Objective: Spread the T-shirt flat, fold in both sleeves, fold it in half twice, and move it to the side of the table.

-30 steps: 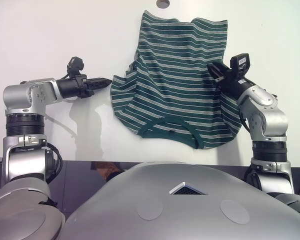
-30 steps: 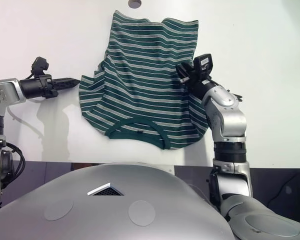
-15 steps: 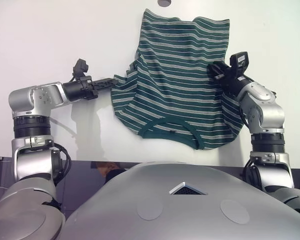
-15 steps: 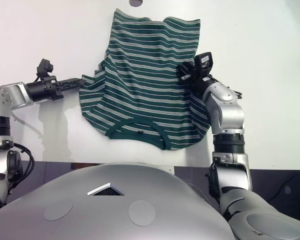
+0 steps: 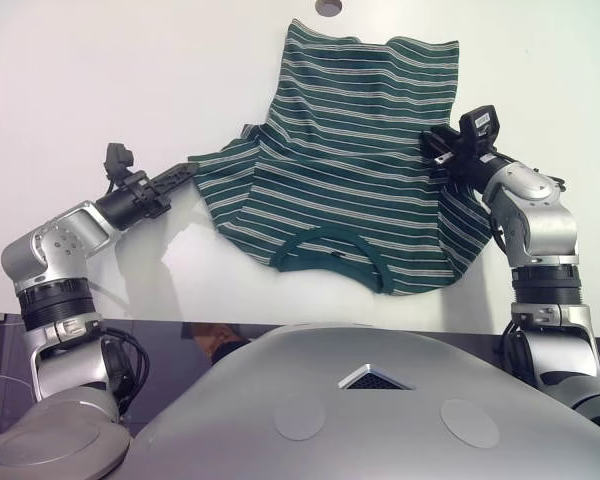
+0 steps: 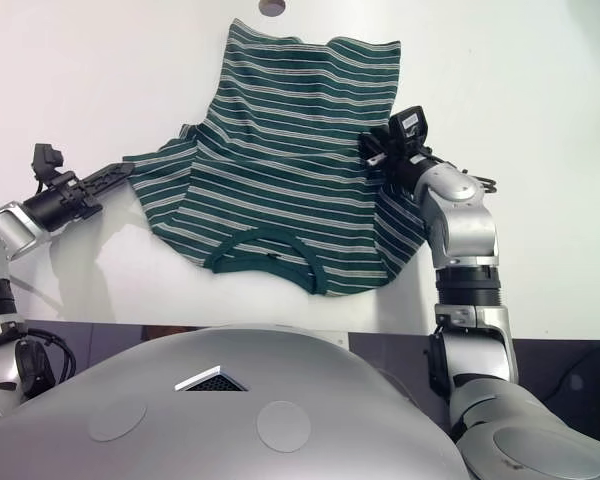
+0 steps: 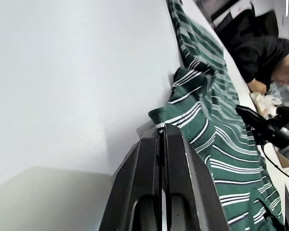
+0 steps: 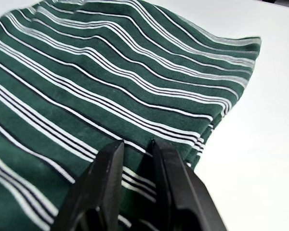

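T-shirt lies on the table, collar nearest the robot. The left gripper is clamped on the sleeve hem, holding it out sideways to flatten. The right gripper pinches the opposite side, apparently as an anchor.

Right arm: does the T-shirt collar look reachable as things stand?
Probably yes. The collar lies at the near edge of the T-shirt, nearer the robot than the right end effector, with only cloth between. That end effector seems to pinch the shirt's right side, so it must let go first.
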